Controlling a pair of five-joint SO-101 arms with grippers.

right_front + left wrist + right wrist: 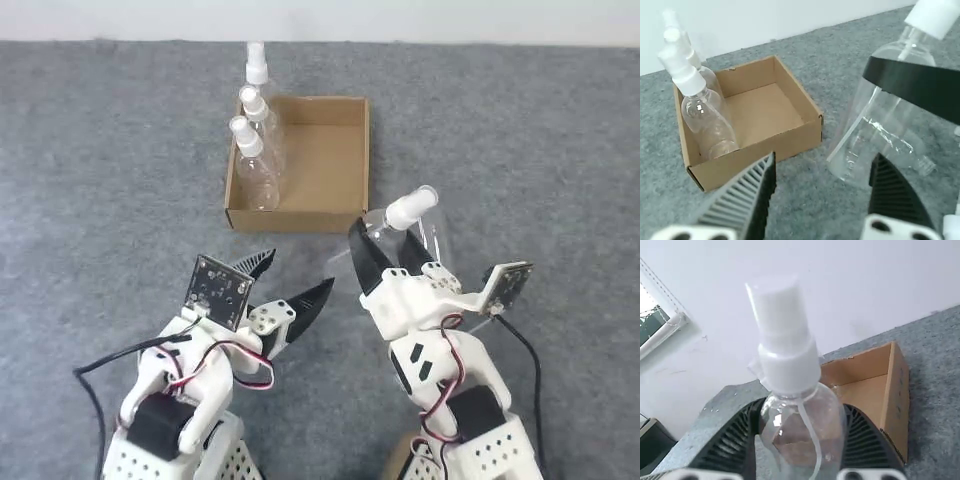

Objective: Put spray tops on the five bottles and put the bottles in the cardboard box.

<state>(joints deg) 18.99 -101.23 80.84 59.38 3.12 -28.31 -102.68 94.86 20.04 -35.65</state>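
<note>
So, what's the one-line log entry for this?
right gripper: shut on capped bottle, beside cardboard box | left gripper: open, empty | box: other bottles along one wall

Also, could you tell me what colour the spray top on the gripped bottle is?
White; the spray top shows best in the right wrist view.

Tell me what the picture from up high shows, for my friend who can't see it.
The right gripper holds a clear spray-topped bottle tilted beside a cardboard box. Three more capped bottles stand along the box's left wall. The left gripper is open and empty.
</note>
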